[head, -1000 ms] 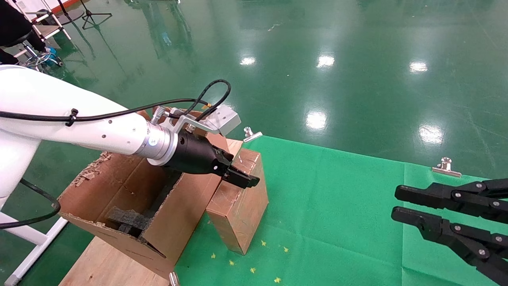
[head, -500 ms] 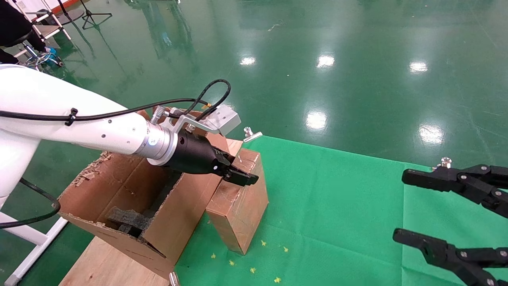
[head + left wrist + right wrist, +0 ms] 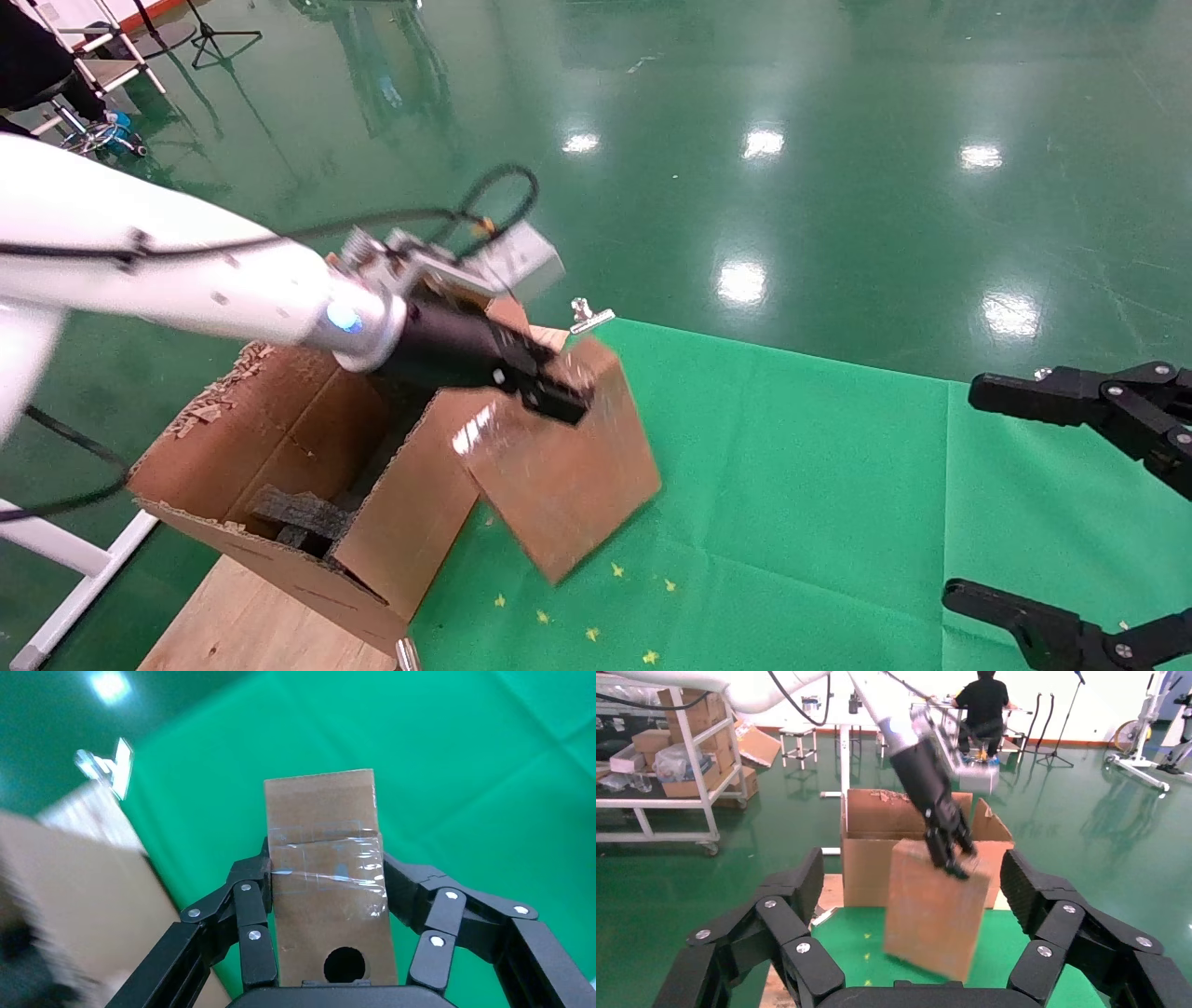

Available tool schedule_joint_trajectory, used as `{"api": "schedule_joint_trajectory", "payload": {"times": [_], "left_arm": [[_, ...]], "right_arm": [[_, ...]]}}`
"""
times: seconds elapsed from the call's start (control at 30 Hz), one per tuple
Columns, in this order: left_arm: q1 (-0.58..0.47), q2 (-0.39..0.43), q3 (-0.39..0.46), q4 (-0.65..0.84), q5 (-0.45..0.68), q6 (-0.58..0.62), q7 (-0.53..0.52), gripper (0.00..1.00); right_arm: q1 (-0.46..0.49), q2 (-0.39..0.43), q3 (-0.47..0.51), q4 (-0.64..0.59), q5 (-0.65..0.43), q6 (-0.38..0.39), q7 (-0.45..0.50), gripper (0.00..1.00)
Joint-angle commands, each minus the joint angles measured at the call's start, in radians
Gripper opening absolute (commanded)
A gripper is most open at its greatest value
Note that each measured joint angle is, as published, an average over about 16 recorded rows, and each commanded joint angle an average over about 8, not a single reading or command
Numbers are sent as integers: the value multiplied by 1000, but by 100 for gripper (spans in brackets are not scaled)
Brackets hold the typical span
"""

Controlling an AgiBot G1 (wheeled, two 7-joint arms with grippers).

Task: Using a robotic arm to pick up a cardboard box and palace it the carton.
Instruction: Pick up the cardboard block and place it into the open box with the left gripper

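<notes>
The green cloth [image 3: 792, 485] in the foreground lies flat, dotted with small yellow stars [image 3: 617, 569], and the cardboard box [image 3: 559, 480] that stood square on it half a second ago is now tipped. Its lower corner hangs just over the stars, and it reads as lifted, though the head view alone does not settle whether that corner has cleared the cloth. The left gripper [image 3: 549, 396] of the robotic arm [image 3: 186, 280] has its jaws clamped on the box's narrow top edge. The left wrist view shows a finger pressed on each side of the taped end, with the round hole [image 3: 345, 964] close to the palm. The arm has risen and swung a little toward the carton [image 3: 279, 466]. So the pickup seems to have just started; the box has yet to be carried over the carton's near wall.

The carton sits just left of the box, open, with ragged flaps and black foam [image 3: 298, 517] inside. The box's tilted face leans near its wall.

At the right edge, the right gripper [image 3: 1052, 503] idles with its jaws spread wide, wider than a second ago, well apart from the box.

Farther back, silver clips [image 3: 589, 317] hold the cloth's edge, and beyond is glossy green floor [image 3: 838, 186].
</notes>
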Motion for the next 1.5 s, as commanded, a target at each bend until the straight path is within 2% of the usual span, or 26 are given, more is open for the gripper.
{"api": "schedule_joint_trajectory", "payload": {"times": [0.03, 0.17, 0.37, 0.53, 0.67, 0.83, 1.13, 1.5], "left_arm": [[-7, -16, -15, 1, -22, -10, 50, 0], [-78, -64, -70, 61, -95, 6, 156, 0], [-255, -112, -133, 247, -157, 85, 301, 0], [-409, -127, -123, 414, -78, 140, 414, 0], [-477, -123, -84, 541, 31, 132, 490, 0], [-488, -90, -37, 722, 137, 69, 546, 0], [-454, 1, 20, 1017, 239, -70, 590, 0], [-388, 67, 52, 1214, 299, -297, 626, 0]], "right_arm": [[0, 0, 0, 0, 0, 0, 0, 100], [0, 0, 0, 0, 0, 0, 0, 100], [0, 0, -1, 0, 0, 0, 0, 100], [0, 0, -1, 0, 1, 0, 0, 100], [0, 0, -1, 0, 1, 0, -1, 100], [0, 0, -1, 0, 1, 0, -1, 100], [1, 1, -2, 0, 1, 1, -1, 100], [1, 1, -2, 0, 1, 1, -1, 100]]}}
